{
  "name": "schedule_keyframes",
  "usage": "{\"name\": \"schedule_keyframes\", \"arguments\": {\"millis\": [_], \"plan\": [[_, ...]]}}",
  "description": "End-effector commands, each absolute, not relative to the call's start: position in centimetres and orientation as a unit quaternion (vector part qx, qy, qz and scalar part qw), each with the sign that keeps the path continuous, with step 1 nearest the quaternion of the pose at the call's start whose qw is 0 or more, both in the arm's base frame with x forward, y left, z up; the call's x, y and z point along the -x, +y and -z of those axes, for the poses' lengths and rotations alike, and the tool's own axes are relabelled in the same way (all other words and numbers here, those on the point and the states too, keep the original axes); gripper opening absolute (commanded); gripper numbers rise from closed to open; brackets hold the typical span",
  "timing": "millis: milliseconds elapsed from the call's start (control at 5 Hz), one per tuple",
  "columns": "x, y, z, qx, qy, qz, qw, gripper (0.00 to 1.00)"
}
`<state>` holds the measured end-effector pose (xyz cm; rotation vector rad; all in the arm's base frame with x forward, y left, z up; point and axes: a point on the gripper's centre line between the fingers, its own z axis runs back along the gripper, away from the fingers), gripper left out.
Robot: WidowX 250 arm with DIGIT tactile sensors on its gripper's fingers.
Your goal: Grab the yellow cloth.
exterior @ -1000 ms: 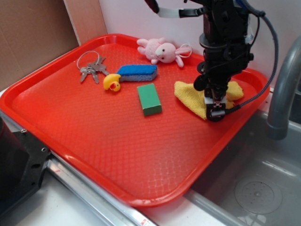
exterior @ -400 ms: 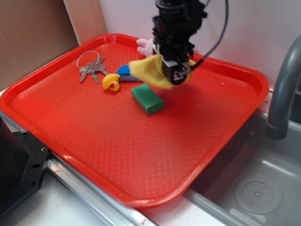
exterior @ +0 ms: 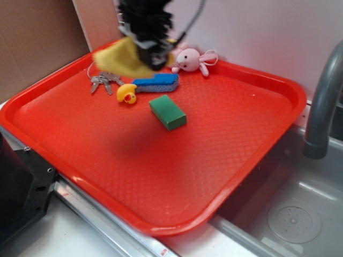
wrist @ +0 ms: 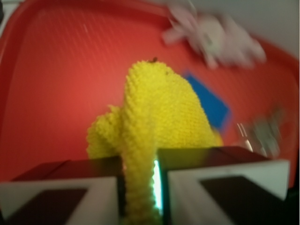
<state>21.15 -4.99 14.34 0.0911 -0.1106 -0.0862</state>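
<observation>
Yellow cloth [exterior: 119, 59] hangs pinched in the closed hand [exterior: 151, 58], lifted clear above the keys [exterior: 103, 78] at the red tray's [exterior: 225, 160] far left, so the grab looks complete; next needs only a steady hold.

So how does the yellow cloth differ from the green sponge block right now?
The yellow cloth hangs off the tray, pinched in the claw; the green sponge block lies flat on the red tray, turned a little from before. The cloth is limp, crumpled and nubby; the block is a firm rectangle with straight edges. The cloth is mustard yellow, the block green. Both are over the same tray.
</observation>
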Motion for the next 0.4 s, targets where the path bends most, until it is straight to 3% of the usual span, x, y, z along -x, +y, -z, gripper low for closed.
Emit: {"name": "schedule_keyframes", "arguments": {"millis": [0,200], "plan": [[-18.36,-5.21,-15.80,-0.041,-0.106,0.002,0.993,0.00],[-18.34,-4.83,-15.78,-0.028,-0.103,0.006,0.994,0.00]]}}
